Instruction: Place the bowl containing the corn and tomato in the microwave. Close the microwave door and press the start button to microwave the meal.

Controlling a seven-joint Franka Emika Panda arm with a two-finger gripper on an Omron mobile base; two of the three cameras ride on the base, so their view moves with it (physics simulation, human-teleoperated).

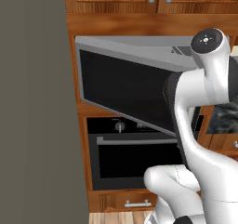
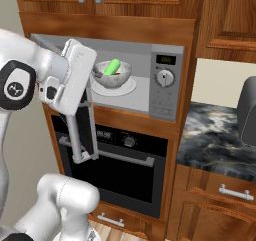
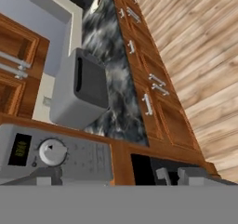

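Gripper fingers (image 3: 46,177) are rising as small grey tips at the bottom of the hand view, standing wide apart with nothing between them, just in front of the microwave's control panel, whose round dial (image 3: 52,152) and small display (image 3: 20,150) are lying above the left tip. In the right base view the white hand is reaching in at the left front of the microwave (image 2: 165,82), close beside the open microwave door (image 2: 82,130); the gripper itself is hiding behind the hand there. That door is swinging out to the left, its long grey bar handle (image 2: 75,140) hanging down in front of the oven (image 2: 125,170) below. Inside the cavity the bowl (image 2: 114,76) is sitting on the white turntable (image 2: 127,89), with the green corn (image 2: 112,67) leaning in it; the tomato is too hidden to make out. In the left base view the microwave door (image 1: 125,90) is showing its dark window, angling toward the near side above the black oven. Farther right, a dark marbled worktop (image 2: 215,135) is carrying a grey toaster (image 3: 81,90), with wooden cabinets above and below.
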